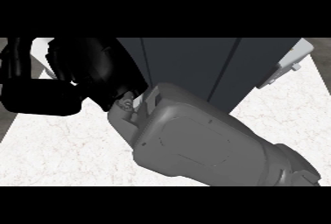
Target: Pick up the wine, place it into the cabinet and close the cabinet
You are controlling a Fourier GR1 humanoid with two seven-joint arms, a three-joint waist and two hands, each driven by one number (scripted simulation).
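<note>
Right hand (77,70) sits at 10 o'clock by the cabinet (187,61); can't tell if it's gripping anything. Wine isn't visible, prob behind your arm (200,144), so go slow, don't clip the cabinet imo.

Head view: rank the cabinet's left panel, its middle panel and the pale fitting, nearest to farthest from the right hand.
From the right hand, upper left:
1. left panel, beside it
2. middle panel, top centre
3. pale fitting, far right
</note>
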